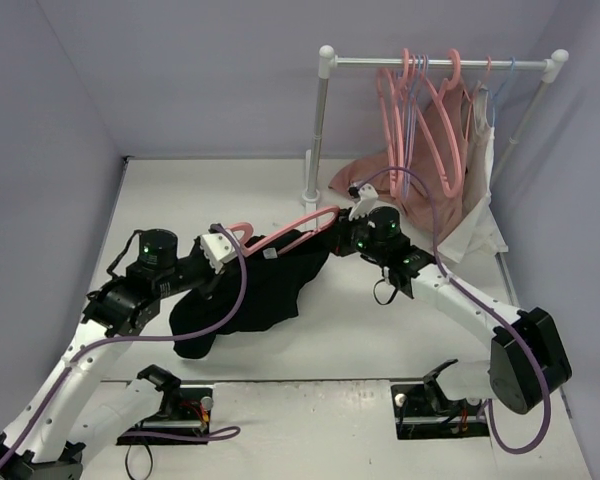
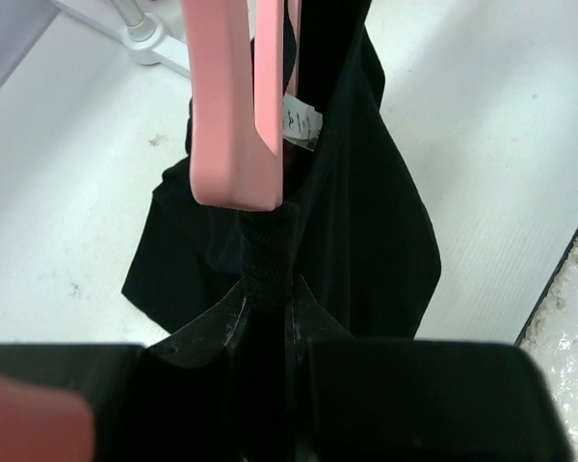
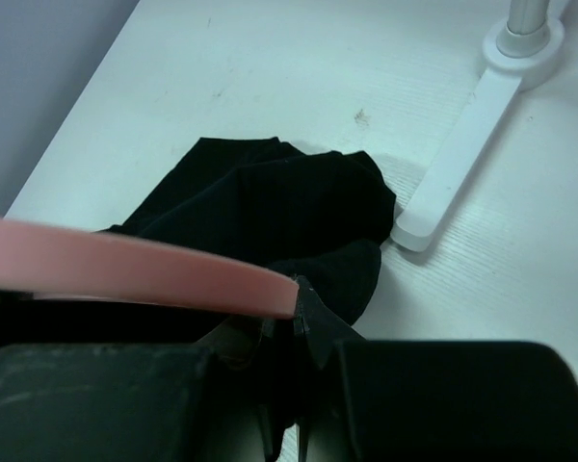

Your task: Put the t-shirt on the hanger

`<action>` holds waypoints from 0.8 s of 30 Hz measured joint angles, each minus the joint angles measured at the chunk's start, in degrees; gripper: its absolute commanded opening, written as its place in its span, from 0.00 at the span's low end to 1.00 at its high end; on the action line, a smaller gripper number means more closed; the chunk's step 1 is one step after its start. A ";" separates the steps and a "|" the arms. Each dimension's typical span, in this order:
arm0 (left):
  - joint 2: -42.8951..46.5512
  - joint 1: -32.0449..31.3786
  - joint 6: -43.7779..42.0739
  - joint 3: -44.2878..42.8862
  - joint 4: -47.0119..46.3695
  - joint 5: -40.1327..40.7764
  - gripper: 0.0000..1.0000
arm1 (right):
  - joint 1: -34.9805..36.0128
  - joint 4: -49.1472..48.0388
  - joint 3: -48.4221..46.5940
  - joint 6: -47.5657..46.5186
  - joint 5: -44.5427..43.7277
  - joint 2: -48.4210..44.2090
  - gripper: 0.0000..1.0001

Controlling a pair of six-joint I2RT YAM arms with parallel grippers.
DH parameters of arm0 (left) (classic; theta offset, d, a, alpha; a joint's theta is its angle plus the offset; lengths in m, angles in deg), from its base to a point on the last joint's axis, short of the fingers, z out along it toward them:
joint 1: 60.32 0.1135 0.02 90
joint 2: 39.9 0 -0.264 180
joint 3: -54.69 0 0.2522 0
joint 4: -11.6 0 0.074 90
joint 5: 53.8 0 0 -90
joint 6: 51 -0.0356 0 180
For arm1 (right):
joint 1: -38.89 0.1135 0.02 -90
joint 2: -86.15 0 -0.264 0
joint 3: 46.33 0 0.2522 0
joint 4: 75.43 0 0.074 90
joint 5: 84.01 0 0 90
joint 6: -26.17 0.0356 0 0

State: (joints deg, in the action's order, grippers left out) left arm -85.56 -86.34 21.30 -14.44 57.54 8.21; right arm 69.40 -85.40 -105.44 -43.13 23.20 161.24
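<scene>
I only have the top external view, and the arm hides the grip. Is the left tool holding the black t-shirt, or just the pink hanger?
Observer: The left wrist view shows the left tool shut on a thick fold of the t-shirt. The hanger lies beyond the tool's tips, not between them.
Operator: And the right tool?
Observer: The right wrist view shows the right tool shut right at the tip of the hanger's arm, with black fabric lying below it. I cannot tell whether it pinches any fabric.
</scene>
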 measured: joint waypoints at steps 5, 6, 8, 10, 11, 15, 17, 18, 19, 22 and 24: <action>-2.07 -0.63 0.26 0.00 -1.71 1.00 0.00 | -5.27 1.86 0.00 -0.87 6.70 -0.43 0.00; -2.24 -0.69 0.28 0.00 -1.94 1.06 0.00 | -6.28 2.03 0.00 -0.96 8.22 -0.58 0.00; -2.49 -0.90 0.34 0.00 -2.42 1.10 0.00 | -8.23 2.29 0.00 -1.07 11.26 -0.95 0.00; -2.91 -1.02 0.38 0.00 -2.94 1.09 0.00 | -10.02 2.47 0.00 -1.19 14.12 -1.31 0.00; -3.20 -1.04 0.38 0.00 -3.21 1.06 0.00 | -10.80 2.61 0.00 -1.27 15.36 -1.45 0.00; -4.39 -2.23 0.28 0.00 -3.91 1.29 0.00 | -13.60 3.72 0.00 -1.47 19.50 -1.56 0.00; -5.25 -3.70 0.15 0.00 -4.32 2.22 0.00 | -15.76 4.98 -0.28 -1.47 22.22 -1.52 0.00; -5.81 -4.47 0.14 0.00 -4.57 2.79 0.00 | -16.92 5.69 -0.53 -1.47 23.55 -1.45 0.01; -6.36 -5.14 0.12 0.00 -5.04 3.47 0.00 | -17.93 6.76 -1.15 -1.47 24.61 -1.25 0.01; -7.23 -6.49 -0.02 0.00 -6.11 5.34 0.00 | -20.57 9.48 -3.47 -1.47 27.51 -0.45 0.04; -7.39 -7.29 -0.16 -0.05 -6.67 6.97 0.00 | -21.57 11.28 -5.03 -1.60 29.06 -0.15 0.04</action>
State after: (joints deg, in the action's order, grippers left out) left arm -92.94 -93.63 21.15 -14.50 50.87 15.18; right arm 47.83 -74.13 -110.47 -44.73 52.26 161.10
